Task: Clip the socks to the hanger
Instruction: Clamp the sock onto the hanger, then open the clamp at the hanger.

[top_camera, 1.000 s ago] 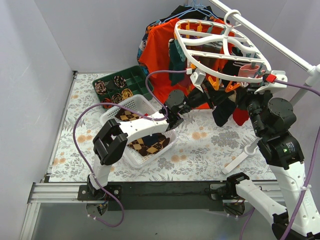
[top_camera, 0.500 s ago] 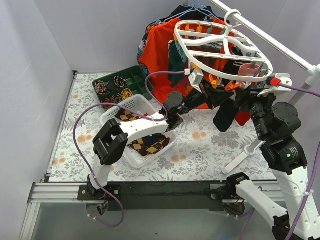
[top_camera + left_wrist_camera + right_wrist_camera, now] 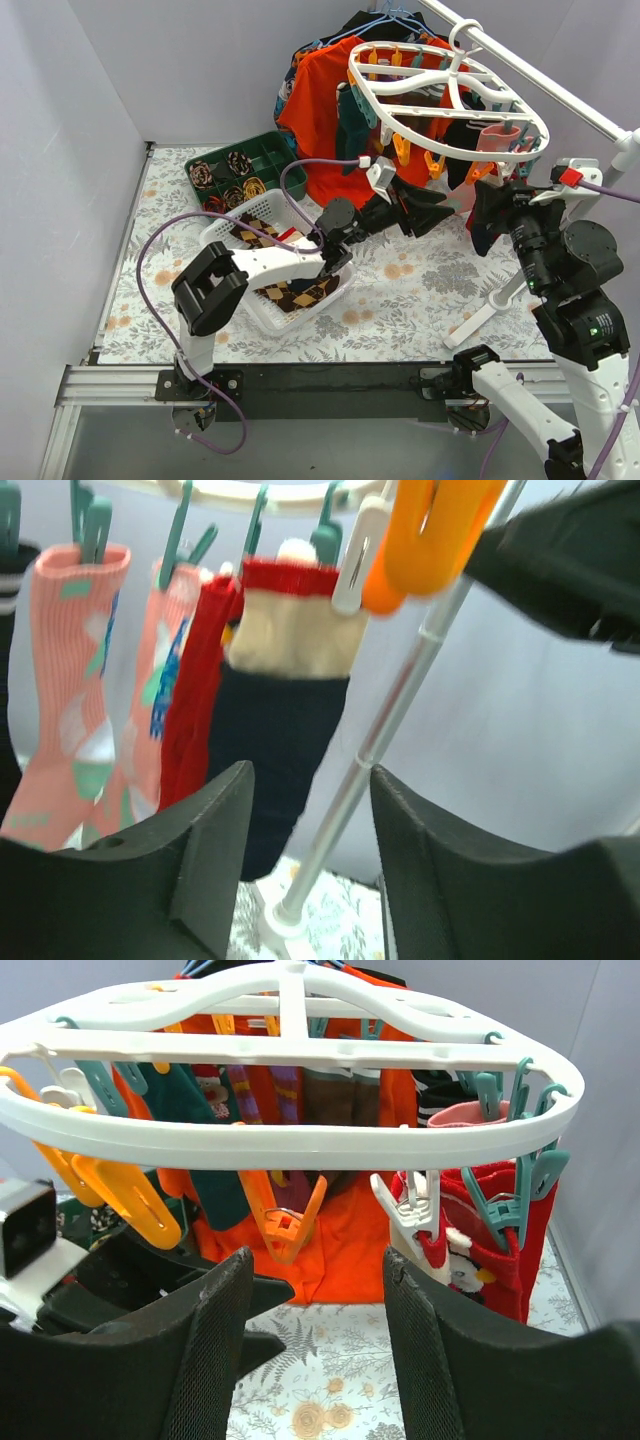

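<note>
The white oval hanger (image 3: 440, 85) hangs from a rail, with orange and teal clips and several socks clipped on. It fills the top of the right wrist view (image 3: 300, 1140). A navy sock with a tan band and red cuff (image 3: 275, 740) hangs from a clip. Loose argyle socks (image 3: 300, 293) lie in a white basket (image 3: 225, 228). My left gripper (image 3: 425, 207) is open and empty just below the hanger's near rim, and its jaws (image 3: 312, 780) stand apart. My right gripper (image 3: 495, 205) is open and empty to the right of it (image 3: 318, 1265).
An orange T-shirt (image 3: 320, 120) hangs behind the hanger. A green tray (image 3: 262, 150) of rolled sock bundles sits at the back left. The white rail (image 3: 560, 95) slants down to the right, with its stand's foot (image 3: 480, 320) on the floral table. Pink socks (image 3: 80, 680) and a red sock (image 3: 195, 710) hang clipped.
Both grippers have drawn back from the hanger, the left one to the left and lower, the right one to the right. The hanger is in about the same place. A dark sock stays hanging from it.
</note>
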Action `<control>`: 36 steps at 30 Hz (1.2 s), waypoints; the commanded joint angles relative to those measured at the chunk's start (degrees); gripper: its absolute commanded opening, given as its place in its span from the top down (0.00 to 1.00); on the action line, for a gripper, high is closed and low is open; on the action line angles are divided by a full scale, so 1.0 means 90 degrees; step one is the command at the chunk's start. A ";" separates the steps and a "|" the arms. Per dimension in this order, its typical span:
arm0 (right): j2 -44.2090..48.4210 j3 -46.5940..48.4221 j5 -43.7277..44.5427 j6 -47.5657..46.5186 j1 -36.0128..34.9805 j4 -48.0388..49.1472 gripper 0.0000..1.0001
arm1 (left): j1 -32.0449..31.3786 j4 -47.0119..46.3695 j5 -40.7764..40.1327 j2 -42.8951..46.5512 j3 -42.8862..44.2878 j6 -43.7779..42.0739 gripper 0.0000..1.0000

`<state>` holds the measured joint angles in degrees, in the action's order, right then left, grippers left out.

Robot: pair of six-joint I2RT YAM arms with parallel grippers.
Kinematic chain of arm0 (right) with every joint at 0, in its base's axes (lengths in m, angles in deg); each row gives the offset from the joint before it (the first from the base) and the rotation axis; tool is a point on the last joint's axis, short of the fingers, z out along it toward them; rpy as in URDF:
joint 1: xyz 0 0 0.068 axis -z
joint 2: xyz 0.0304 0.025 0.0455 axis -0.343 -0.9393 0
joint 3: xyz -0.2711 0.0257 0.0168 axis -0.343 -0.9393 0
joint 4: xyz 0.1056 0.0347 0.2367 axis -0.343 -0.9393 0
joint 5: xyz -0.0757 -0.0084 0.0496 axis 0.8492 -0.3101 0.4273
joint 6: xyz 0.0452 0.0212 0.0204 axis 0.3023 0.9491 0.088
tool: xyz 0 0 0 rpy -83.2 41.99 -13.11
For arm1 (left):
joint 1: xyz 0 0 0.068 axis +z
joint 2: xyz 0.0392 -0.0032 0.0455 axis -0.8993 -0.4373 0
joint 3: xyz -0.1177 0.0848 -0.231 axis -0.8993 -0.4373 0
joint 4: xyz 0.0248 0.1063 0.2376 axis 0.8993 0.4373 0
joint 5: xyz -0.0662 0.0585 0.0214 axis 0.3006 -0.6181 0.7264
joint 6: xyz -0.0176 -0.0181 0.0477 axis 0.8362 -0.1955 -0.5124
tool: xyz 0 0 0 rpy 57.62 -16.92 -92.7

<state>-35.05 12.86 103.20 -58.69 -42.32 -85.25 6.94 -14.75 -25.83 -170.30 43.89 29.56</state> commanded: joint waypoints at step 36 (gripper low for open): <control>-0.1198 0.1445 -0.0017 0.1227 -0.0027 -0.0905 0.29 | -0.0548 0.1397 -0.1686 0.1551 -0.1195 -0.2149 0.35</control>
<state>-45.15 23.66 102.28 -48.22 -42.32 -94.43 2.37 -2.10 -39.32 -159.00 33.05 11.77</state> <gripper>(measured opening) 0.732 0.651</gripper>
